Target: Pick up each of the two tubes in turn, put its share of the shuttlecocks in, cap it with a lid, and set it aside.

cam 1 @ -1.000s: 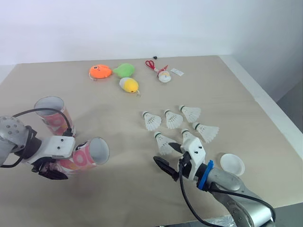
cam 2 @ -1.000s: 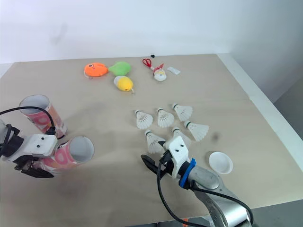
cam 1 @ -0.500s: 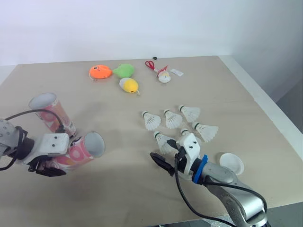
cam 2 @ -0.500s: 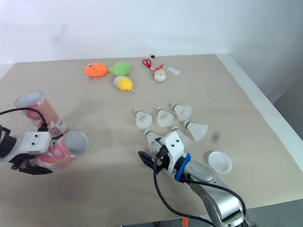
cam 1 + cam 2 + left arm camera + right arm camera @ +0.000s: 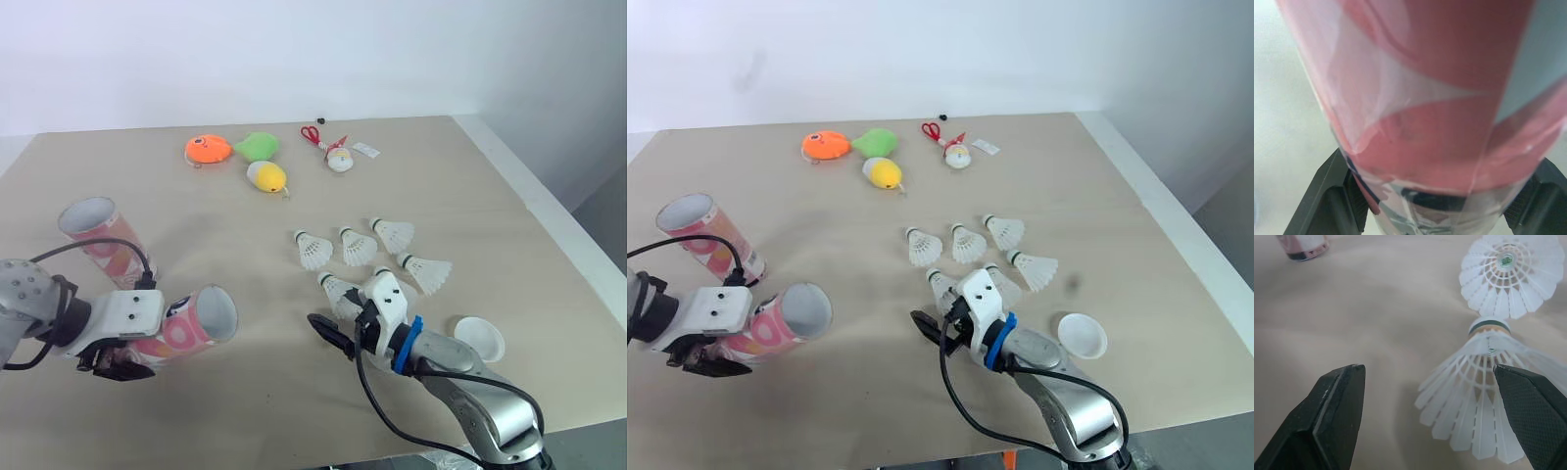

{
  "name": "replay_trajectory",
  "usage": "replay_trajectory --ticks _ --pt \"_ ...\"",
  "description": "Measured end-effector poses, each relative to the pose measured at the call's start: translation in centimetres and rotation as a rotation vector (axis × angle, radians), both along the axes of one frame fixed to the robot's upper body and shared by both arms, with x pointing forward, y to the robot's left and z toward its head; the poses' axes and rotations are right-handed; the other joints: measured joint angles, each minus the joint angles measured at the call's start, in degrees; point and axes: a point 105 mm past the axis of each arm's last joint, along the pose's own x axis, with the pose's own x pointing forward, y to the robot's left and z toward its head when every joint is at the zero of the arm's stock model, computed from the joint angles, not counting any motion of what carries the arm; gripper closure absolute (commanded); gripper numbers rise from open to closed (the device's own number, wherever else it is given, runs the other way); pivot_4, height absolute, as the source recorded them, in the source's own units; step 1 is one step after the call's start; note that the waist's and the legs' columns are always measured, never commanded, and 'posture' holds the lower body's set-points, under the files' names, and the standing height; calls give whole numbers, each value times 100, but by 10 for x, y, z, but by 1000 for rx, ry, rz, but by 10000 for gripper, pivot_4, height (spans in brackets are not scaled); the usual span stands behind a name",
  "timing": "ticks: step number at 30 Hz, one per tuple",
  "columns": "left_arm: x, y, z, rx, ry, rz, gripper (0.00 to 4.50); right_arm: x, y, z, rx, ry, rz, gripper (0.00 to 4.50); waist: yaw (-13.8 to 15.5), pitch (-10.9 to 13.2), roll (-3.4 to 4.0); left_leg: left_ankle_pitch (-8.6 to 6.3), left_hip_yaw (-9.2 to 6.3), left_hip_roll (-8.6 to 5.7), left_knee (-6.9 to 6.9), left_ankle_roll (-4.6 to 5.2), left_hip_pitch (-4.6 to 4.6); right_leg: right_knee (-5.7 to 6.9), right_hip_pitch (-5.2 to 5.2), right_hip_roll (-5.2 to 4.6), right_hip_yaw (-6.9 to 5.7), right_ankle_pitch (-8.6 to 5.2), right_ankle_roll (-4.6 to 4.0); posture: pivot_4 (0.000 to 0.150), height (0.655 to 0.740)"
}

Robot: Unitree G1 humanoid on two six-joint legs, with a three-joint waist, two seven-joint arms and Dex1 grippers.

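Tube (image 5: 188, 328) in left claw (image 5: 118, 360), pink print unreadable

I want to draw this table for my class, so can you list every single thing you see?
tubes: 2, pink patterned; held tube near the front left, other tube on the table behind it
shuttlecocks: 6, white; clustered right of centre, one partly hidden
lid: 1, white; near the right edge
toys: 3, orange, green, yellow; far side
scissors: 1, red; far side
figure: 1, white and red; by the scissors
tag: 1, white; beside the figure
table: 1, beige
left end effector: 1, black fingers; shut on the held tube
right end effector: 1, black fingers; open at the nearest shuttlecock
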Motion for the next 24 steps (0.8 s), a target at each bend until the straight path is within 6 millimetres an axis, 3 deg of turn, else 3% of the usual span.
replay_trajectory --ticks 3,10,11,18,24 --pt "2 -1 -1 9 -9 8 15752 2 1 0 12 2 -19 8318 1 -1 2 0 0 1 0 0 3 1 1 4 3 0 -2 1500 7400" --pt "5 -2 -5 45 -22 2 15752 5 3 -1 33 9 -39 42686 4 -13 26 0 2 0 0 0 26 7 15 12 26 2 0 1500 7400" --pt "5 -3 -5 46 -22 2 15752 5 3 -1 37 10 -39 44265 4 -14 29 0 3 1 0 0 28 8 16 16 31 2 0 1500 7400" --pt "7 -4 -7 49 -18 8 15752 4 6 3 81 8 -19 44265 7 -34 64 1 3 2 0 1 33 10 20 36 57 2 0 1500 7400" --pt "17 -13 -7 -16 -66 38 15752 -7 4 45 138 -110 195 44265 50 -37 93 5 1 -4 9 7 33 10 32 35 76 6 7 1500 7400"
